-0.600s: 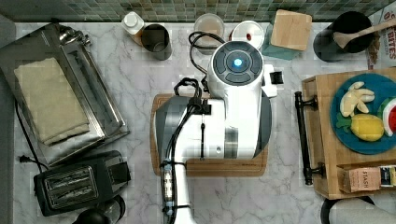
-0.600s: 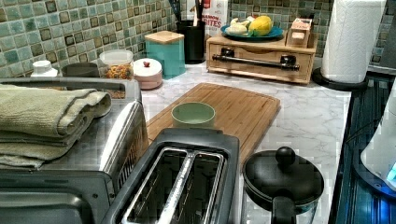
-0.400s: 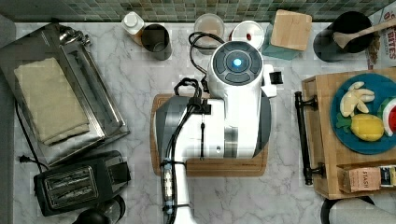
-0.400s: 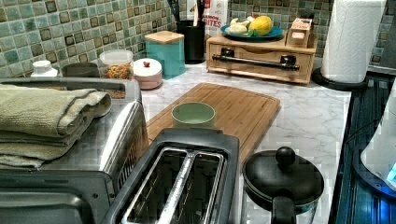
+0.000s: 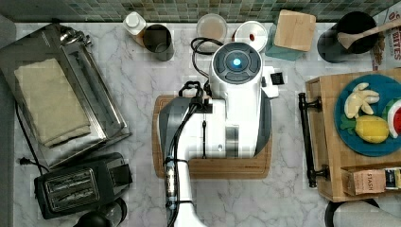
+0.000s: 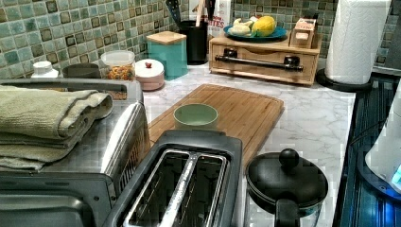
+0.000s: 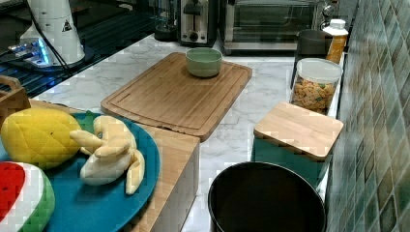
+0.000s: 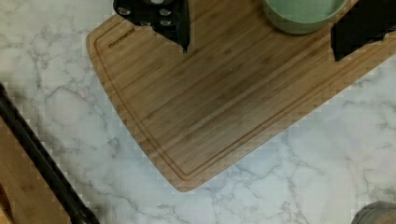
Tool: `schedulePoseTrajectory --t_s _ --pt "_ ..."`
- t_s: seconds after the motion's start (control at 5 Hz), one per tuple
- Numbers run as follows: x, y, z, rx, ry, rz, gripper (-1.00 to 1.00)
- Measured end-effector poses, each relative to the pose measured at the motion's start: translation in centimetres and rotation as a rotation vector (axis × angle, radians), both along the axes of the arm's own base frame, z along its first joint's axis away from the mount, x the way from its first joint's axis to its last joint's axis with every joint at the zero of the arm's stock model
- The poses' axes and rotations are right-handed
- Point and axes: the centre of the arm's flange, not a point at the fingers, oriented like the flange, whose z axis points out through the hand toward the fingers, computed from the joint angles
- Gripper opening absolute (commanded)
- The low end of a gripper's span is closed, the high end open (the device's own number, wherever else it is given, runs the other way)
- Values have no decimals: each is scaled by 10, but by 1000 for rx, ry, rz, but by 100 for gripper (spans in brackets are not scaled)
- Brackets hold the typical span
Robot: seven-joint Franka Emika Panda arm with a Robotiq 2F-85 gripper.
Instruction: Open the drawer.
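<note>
The drawer (image 6: 263, 55) is a shallow bamboo front in a wooden box (image 5: 331, 142) at the top view's right, and it sits flush in the box. Its long black bar handle (image 5: 306, 140) (image 6: 259, 62) also crosses a corner of the wrist view (image 8: 41, 161). My arm (image 5: 235, 111) hangs over the bamboo cutting board (image 6: 236, 111). In the wrist view my gripper (image 8: 260, 52) is open, its black fingers (image 8: 173, 24) wide apart above the board (image 8: 210, 102), holding nothing. A green bowl (image 8: 303, 13) sits on the board between the fingers, away from the handle.
A blue plate of toy fruit (image 5: 373, 116) and a tea box (image 5: 369, 182) rest on the wooden box. A toaster (image 5: 78, 187), a toaster oven with a towel (image 5: 61, 104), a lidded pot (image 6: 286, 182), a paper towel roll (image 6: 357, 40) and jars (image 6: 163, 54) stand around.
</note>
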Motion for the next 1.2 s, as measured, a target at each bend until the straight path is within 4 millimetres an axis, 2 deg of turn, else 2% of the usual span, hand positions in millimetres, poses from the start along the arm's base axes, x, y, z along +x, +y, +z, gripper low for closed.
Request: schedulePoseTrajectory --t_s 0.4,0.6,0.8,1.2 --pt "-16 -11 -16 23 -8 464 100" --pt "-31 -32 -28 25 -19 593 100" --pt "-49 -66 -40 4 -14 674 100" --pt "-77 -153 -59 -52 4 660 100"
